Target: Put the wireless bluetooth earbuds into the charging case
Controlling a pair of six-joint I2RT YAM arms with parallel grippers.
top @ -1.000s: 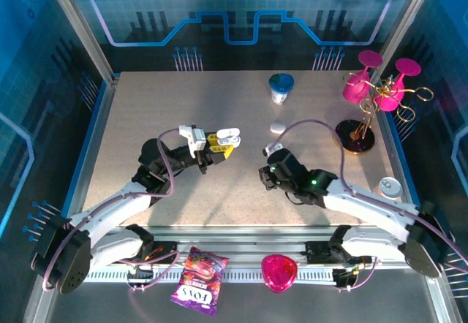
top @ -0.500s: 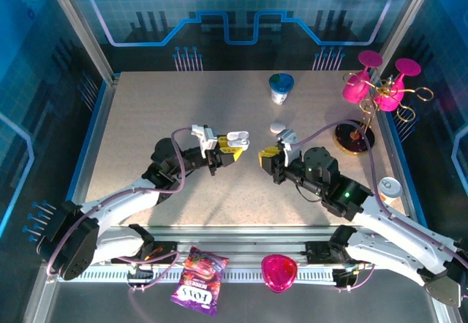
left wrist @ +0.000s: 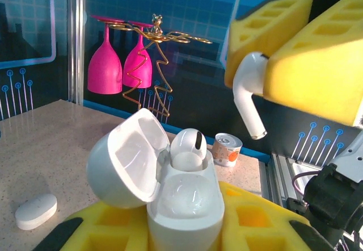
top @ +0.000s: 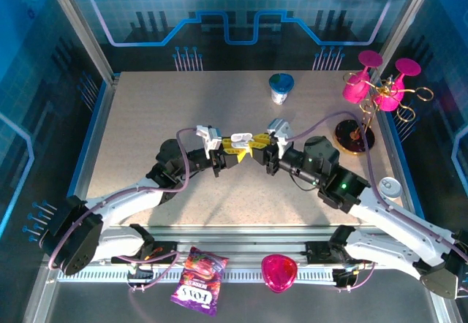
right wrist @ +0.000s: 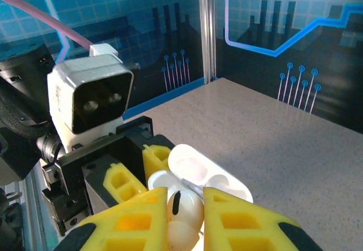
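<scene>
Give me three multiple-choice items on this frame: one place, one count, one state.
1. The charging case is:
A) held in the left tool
B) held in the right tool
C) held by neither

2. How many pink glasses hang on the gold rack?
A) one
B) two
C) four

3. The right tool is:
A) open and empty
B) shut on an earbud
C) shut on the charging case

1 A: yellow pads flank the case in the left wrist view.
2 B: two bowls hang side by side.
3 B: the stem pokes out between its pads.
</scene>
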